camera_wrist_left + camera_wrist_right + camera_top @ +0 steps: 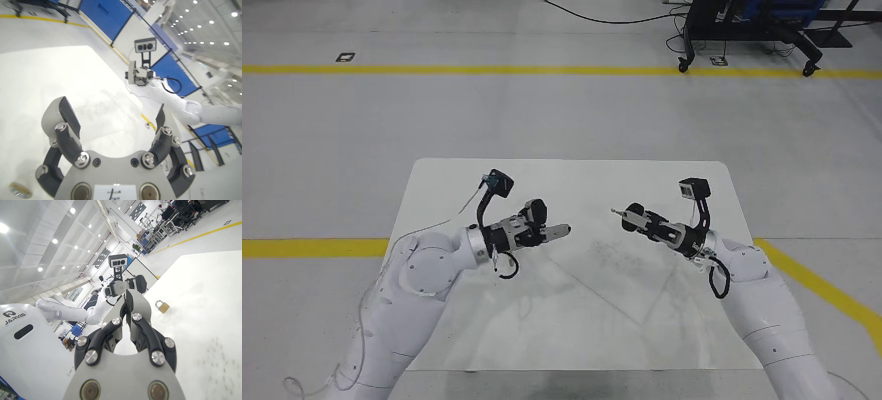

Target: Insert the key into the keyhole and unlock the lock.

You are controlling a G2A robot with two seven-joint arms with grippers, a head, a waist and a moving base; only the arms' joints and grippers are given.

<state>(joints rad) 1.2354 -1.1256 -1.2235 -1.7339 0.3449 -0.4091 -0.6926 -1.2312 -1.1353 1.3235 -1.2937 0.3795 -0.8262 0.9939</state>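
While both arms hang over the white table (pixel 642 330), I see the left gripper (pixel 113 106) above the table's left half, spread wide with nothing between its ribbed pads (pixel 69 113). The right gripper (pixel 126 293) is over the right half with its fingers pressed together, and I cannot tell whether it pinches anything. The brass padlock (pixel 162 306) stands upright on the left half, near the left gripper.
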